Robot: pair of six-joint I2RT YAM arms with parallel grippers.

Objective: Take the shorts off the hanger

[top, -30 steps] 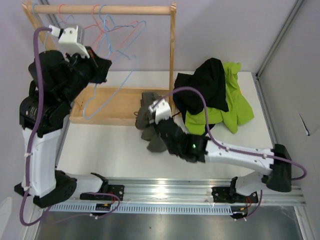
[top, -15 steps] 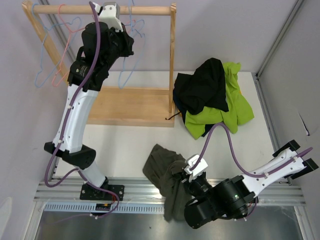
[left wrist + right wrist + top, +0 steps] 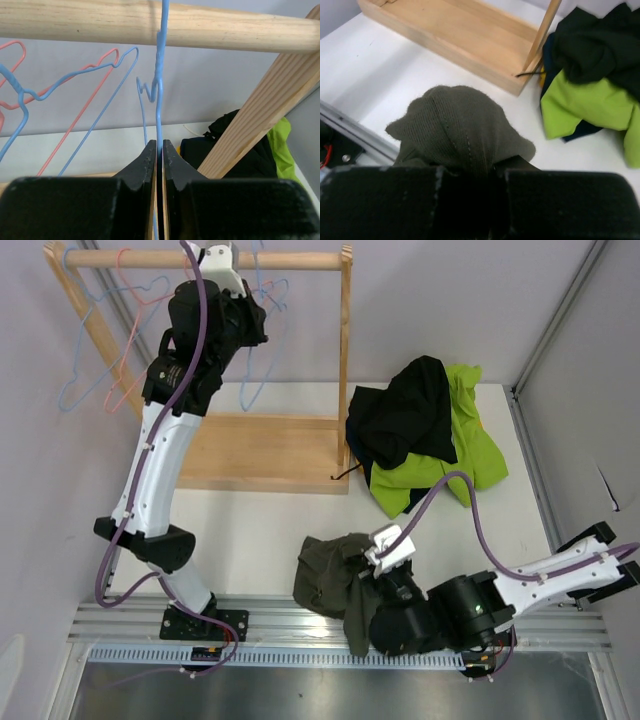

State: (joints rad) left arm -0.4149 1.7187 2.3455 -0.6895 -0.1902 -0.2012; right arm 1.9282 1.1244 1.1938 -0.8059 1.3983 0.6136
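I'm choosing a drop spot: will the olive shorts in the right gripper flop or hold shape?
Probably floppy: the olive shorts bunch and droop from the right gripper. Likely light, since one small pinch holds the bunch. The ribbed knit seems unlikely to slip.

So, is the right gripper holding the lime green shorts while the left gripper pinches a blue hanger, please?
Not quite: the right wrist view shows the right gripper holding the olive-grey shorts. The left gripper does pinch the blue hanger.
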